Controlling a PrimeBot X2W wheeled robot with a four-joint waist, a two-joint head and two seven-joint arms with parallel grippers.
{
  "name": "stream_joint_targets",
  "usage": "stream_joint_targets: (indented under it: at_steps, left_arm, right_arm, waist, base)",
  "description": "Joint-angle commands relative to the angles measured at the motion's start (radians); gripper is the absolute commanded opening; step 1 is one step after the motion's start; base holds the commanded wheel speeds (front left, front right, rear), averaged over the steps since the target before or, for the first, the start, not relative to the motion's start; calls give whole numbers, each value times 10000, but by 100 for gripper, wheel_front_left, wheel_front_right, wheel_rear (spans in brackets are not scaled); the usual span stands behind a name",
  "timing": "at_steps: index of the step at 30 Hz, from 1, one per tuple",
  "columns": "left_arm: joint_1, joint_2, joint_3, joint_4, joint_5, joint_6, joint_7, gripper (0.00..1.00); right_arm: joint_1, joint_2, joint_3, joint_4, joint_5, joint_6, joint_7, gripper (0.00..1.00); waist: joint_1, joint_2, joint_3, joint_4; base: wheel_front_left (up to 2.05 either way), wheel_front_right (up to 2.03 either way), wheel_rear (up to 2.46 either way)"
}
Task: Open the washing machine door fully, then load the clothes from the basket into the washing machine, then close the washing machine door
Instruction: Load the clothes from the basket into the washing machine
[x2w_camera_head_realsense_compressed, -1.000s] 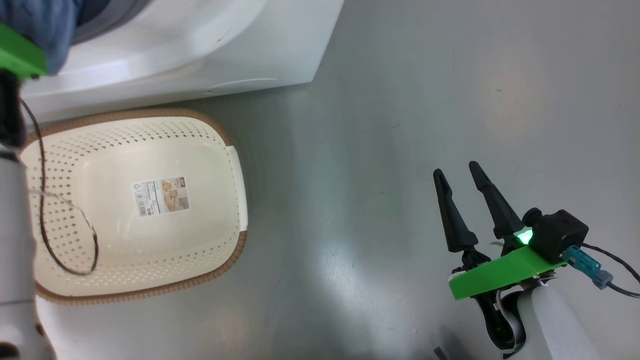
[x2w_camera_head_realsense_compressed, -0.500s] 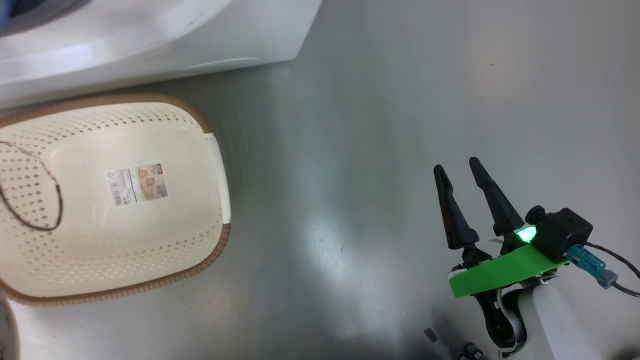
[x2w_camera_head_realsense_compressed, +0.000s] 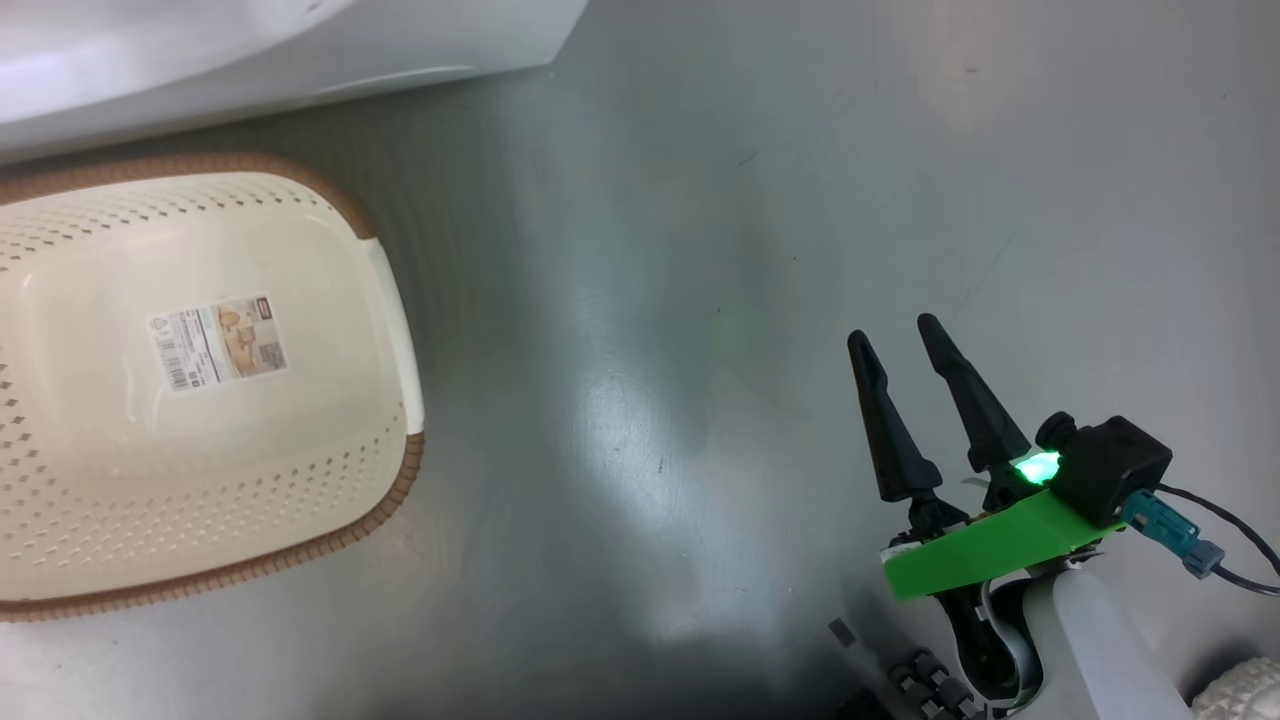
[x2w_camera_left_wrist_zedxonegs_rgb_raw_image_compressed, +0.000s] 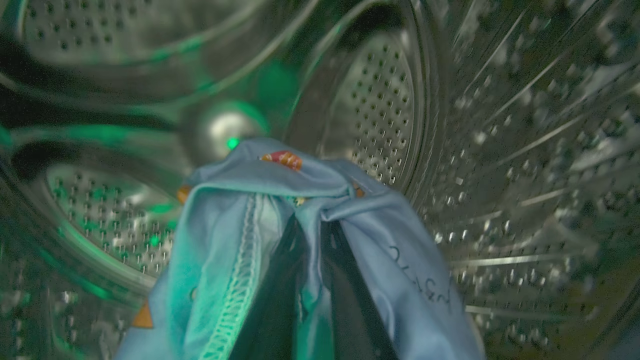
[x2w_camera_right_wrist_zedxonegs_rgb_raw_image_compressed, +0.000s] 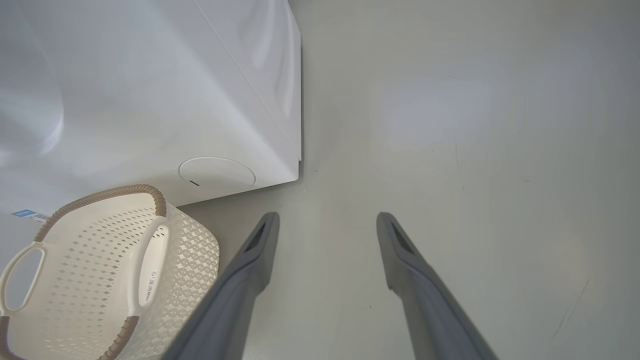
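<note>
Left wrist view: left gripper (x2w_camera_left_wrist_zedxonegs_rgb_raw_image_compressed: 315, 242) clamped on blue garment (x2w_camera_left_wrist_zedxonegs_rgb_raw_image_compressed: 280, 200) inside drum (x2w_camera_left_wrist_zedxonegs_rgb_raw_image_compressed: 380, 100), evidently positioned for release; right gripper (x2w_camera_head_realsense_compressed: 893, 332) idles, jaws apart, at four o'clock from the bare basket (x2w_camera_head_realsense_compressed: 300, 195).

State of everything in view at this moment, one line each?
basket: upright on the floor, no clothes seen inside.
clothes: light blue garment, pinched inside the drum.
left gripper: shut on the clothes.
right gripper: open, holding nothing, above the floor.
</note>
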Motion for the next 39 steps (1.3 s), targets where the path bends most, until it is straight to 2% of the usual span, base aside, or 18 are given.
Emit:
stream_joint_targets:
  at_steps: [1, 2, 5, 10, 12, 18, 26, 27, 28, 29, 39]
  left_arm:
    - [-236, 565, 121, -1107, 288, 24, -72, 0]
    - [-71, 554, 242, -2219, 541, 60, -76, 0]
    - [198, 524, 441, -3288, 782, 59, -78, 0]
    - [677, 508, 768, -4570, 1002, 5, -80, 0]
    - [922, 458, 897, -4575, 944, -19, -80, 0]
    - [1364, 248, 1132, -2821, 607, -65, -81, 0]
    - [638, -1, 1111, 96, 75, -88, 99, 0]
    - [536, -7, 1110, 377, 66, -50, 123, 24]
    - [536, -7, 1110, 377, 66, -50, 123, 24]
    - [390, -78, 1116, 964, -28, -20, 353, 100]
    - [86, -405, 922, 2104, -82, 105, 110, 100]
  right_arm:
    - [354, 11, 264, -224, 108, 16, -120, 100]
    - [343, 11, 264, -236, 103, 16, -120, 100]
    - [323, 11, 272, -234, 109, 16, -120, 100]
    - [290, 11, 368, -218, 152, 16, -120, 100]
    - [280, 11, 385, -218, 161, 16, -120, 100]
    - [357, 11, 352, -145, 126, 16, -120, 100]
    - [411, 11, 379, -14, 110, 16, -120, 100]
    - [403, 11, 383, 2, 113, 16, -120, 100]
    - [403, 11, 383, 2, 113, 16, -120, 100]
    - [382, 11, 386, 28, 116, 16, -120, 100]
    - [328, 11, 185, 66, 23, 16, -120, 100]
  waist:
    - [0, -1, 111, -58]
    - [0, -1, 144, -81]
    - [0, -1, 172, -101]
    - [0, -1, 183, -142]
    - [0, -1, 205, -144]
    - [0, -1, 100, -114]
    - [0, -1, -54, -36]
    - [0, -1, -84, -24]
    - [0, -1, -84, -24]
    - [0, -1, -157, -11]
    - [0, -1, -569, 194]
  base:
    - [0, 0, 0]
    - [0, 0, 0]
    - [0, 0, 0]
    - [0, 0, 0]
    - [0, 0, 0]
    - [0, 0, 0]
    - [0, 0, 0]
    - [0, 0, 0]
    - [0, 0, 0]
    - [0, 0, 0]
    - [0, 0, 0]
